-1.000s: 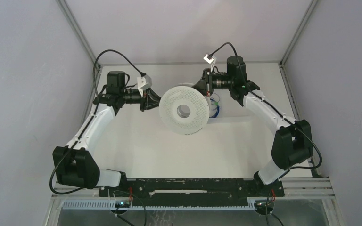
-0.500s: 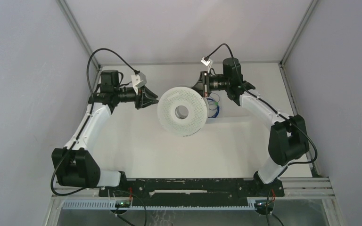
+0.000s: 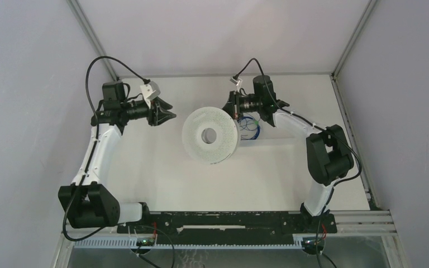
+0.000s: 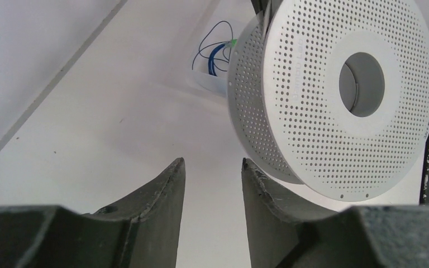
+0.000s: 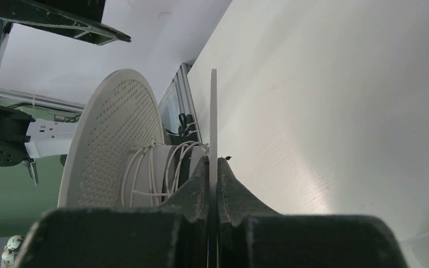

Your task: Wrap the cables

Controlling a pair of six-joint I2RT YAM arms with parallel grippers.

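Bright, even light; soft shadows

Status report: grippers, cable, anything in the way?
Left gripper open, off the spool. Right gripper shut on the spool's flange. Pale cable strands loosely wound on its hub. Nothing blocking.

**Open room on the left; centre and right taken up**

The middle of the table (image 3: 162,173) is occupied by the perforated spool (image 3: 209,135), held on edge and tilted; its thin far flange is pinched by the right gripper (image 5: 213,162), so that side is barred by gripper and arm; the slot between the flanges is partly filled by cable windings (image 5: 145,173). A clear gap is seen between the left gripper (image 3: 167,116) and the spool; its jaws are parted around nothing. A coil of blue wire (image 3: 250,127) lies behind the spool; bare tabletop is offered nearer the bases.
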